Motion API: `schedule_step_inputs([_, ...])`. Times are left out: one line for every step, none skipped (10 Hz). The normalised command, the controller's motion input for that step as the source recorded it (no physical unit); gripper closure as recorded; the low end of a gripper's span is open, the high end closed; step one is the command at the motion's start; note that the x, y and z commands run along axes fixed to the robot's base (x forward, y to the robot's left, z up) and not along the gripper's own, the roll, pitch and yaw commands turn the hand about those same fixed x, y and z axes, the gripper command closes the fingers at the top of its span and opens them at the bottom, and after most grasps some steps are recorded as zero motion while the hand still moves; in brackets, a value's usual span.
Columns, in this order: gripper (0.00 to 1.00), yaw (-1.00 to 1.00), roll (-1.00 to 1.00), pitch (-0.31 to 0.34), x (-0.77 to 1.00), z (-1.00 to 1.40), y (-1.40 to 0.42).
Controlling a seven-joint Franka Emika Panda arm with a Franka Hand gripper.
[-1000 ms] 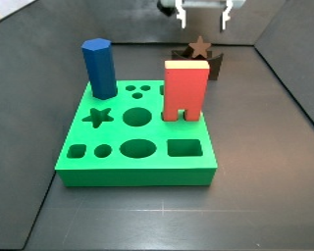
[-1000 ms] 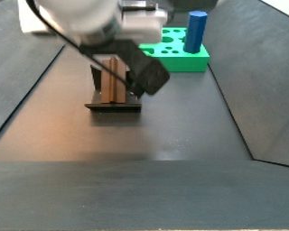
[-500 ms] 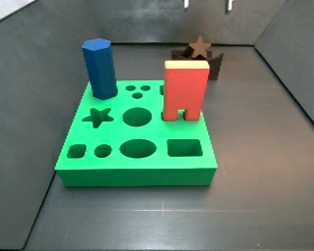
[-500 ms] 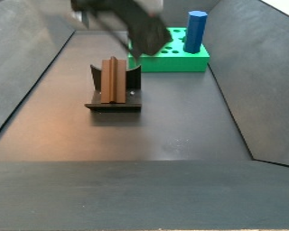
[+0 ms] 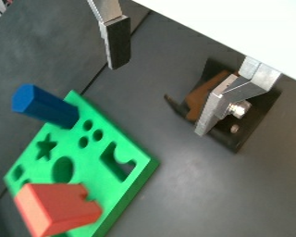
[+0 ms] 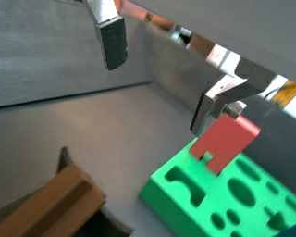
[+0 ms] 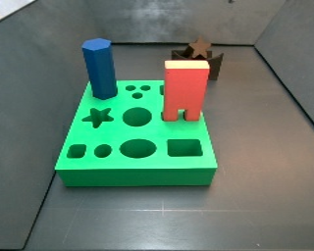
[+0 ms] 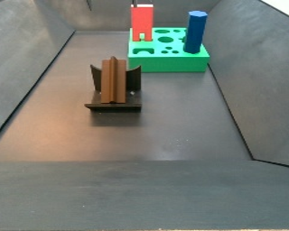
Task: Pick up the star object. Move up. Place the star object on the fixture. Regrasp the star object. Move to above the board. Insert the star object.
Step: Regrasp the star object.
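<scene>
Dark grey walls slope down around a matte, near-black floor (image 8: 135,162) in both side views, and only the gripper's fingertips show at the top edge. It appears clearly only in the wrist views, as two flat silver plates with dark pads, set wide apart with nothing between them (image 5: 176,69) (image 6: 163,79).

Bright green and smooth, the board (image 7: 136,145) is a thick square slab cut with a star hole, round holes of several sizes and a square one. A tall blue hexagonal peg (image 7: 98,69) stands upright in it, and a glossy red rectangular arch block (image 7: 186,90) stands beside that on two short legs.

Lying on its side, the star object (image 8: 112,81) is a dark brown ridged peg, cradled in the notch of the fixture (image 8: 115,106), a dark bracket on a flat base plate; its star-shaped end (image 7: 196,48) faces the camera in a side view. In a wrist view the peg's brown end (image 5: 207,92) shows just behind one finger (image 5: 225,105), apart from the pads and not between them, with the fixture (image 5: 252,120) dark around it. Elsewhere its grooved brown length (image 6: 58,199) lies well clear of both fingers (image 6: 112,42), below the gripper and off to one side, while the board (image 6: 237,199) lies on the opposite side.
</scene>
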Motion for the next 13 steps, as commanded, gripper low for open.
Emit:
schedule_step_inputs([0.0,0.03,1.0,0.021,-0.03,0.02,-0.04])
schedule_step_inputs([0.0,0.03,1.0,0.016,-0.04,0.02,-0.03])
schedule_step_inputs([0.0,0.03,1.0,0.009,-0.05,0.02,-0.03])
schedule_step_inputs([0.0,0.03,1.0,0.003,-0.05,0.0,-0.03])
schedule_step_inputs([0.0,0.03,1.0,-0.002,-0.05,0.0,-0.03])
schedule_step_inputs([0.0,0.03,1.0,-0.009,-0.04,0.01,-0.02])
schedule_step_inputs([0.0,0.03,1.0,-0.018,-0.04,0.01,-0.02])
schedule_step_inputs([0.0,0.04,1.0,-0.024,-0.03,0.01,-0.02])
schedule_step_inputs([0.0,0.04,1.0,-0.028,-0.03,0.01,-0.02])
schedule_step_inputs([0.0,0.04,1.0,-0.027,-0.03,0.01,-0.01])
schedule_step_inputs([0.0,0.04,1.0,-0.024,-0.02,0.01,-0.02])
schedule_step_inputs([0.0,0.04,1.0,-0.022,-0.01,0.01,-0.02])
schedule_step_inputs([0.0,0.04,1.0,-0.017,0.0,0.0,-0.02])
